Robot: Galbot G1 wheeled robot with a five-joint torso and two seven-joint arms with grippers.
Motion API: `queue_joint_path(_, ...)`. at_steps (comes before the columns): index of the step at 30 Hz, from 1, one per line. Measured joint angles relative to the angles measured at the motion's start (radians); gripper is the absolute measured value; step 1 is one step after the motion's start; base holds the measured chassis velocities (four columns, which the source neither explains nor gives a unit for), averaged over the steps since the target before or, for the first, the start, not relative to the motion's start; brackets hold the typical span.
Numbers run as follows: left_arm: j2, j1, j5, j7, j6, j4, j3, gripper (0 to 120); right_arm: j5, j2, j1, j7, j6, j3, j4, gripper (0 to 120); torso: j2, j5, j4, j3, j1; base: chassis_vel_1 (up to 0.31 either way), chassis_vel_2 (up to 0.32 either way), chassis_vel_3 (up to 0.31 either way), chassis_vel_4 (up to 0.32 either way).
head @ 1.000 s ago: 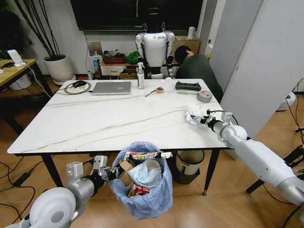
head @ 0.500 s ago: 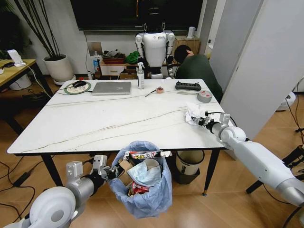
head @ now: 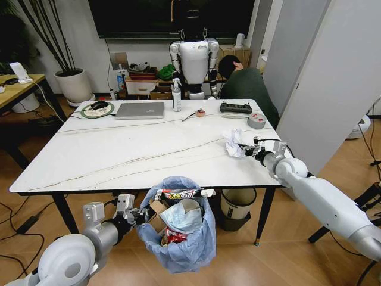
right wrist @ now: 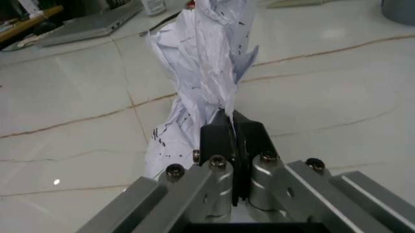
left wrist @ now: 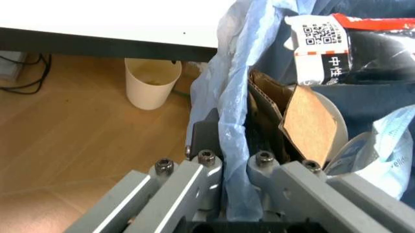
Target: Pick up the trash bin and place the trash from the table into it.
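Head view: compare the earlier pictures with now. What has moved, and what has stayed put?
The right end effector, shut on the crumpled white paper, has carried it leftward and a little up off the table. The left end effector still grips the trash bin bag's rim, unmoved.

Head view looks forward and down from above the near edge of the table (head: 119,149), taking in the whole tabletop, both arms and the trash bin (head: 178,238) hanging below the near edge. Left wrist view sits right behind the left gripper (left wrist: 227,160), very close, facing along its fingers into the trash bin's blue liner with the table's underside edge and floor beyond; it shares the bin with the head view. Right wrist view sits just behind the right gripper (right wrist: 232,131), low over the tabletop, facing across it at the crumpled white paper (right wrist: 201,53), which the head view also shows near the table's right edge.
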Motion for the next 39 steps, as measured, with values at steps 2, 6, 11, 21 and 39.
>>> queue_joint_path(2, 0.0, -0.002, 0.0, 0.0, 0.0, 0.001, 0.002, 0, 0.006, -0.008, -0.001, 0.0, 0.004, 0.003, 0.019, 0, 0.0, 0.0001, -0.0001, 0.0, 0.0, 0.0, 0.0, 0.0, 0.0)
queue_joint_path(6, -0.003, -0.009, 0.0, 0.0, 0.0, 0.009, 0.015, 0, 0.053, -0.079, -0.009, 0.001, 0.017, 0.022, 0.186, 0, 0.0, -0.0003, 0.0002, 0.0, 0.0, 0.0, 0.0, 0.0, 0.0)
queue_joint_path(11, -0.006, -0.015, 0.0, 0.001, -0.001, 0.015, 0.021, 0, 0.077, -0.173, -0.027, 0.002, 0.025, 0.037, 0.37, 0, 0.0, 0.0, -0.0002, 0.0, 0.0, 0.0, 0.0, 0.0, 0.0)
queue_joint_path(21, 0.0, -0.018, -0.006, 0.004, -0.002, 0.014, 0.019, 0, 0.134, -0.335, -0.037, 0.001, 0.044, 0.03, 0.736, 0, 0.0, -0.0002, 0.0, 0.0, 0.0, 0.0, 0.0, 0.0, 0.0)
queue_joint_path(39, 0.002, -0.044, -0.022, 0.003, -0.002, 0.02, 0.026, 0, 0.026, -0.493, -0.046, 0.055, 0.033, -0.094, 1.165, 0, 0.0, -0.0002, -0.0001, 0.0, 0.0, 0.0, 0.0, 0.0, 0.0)
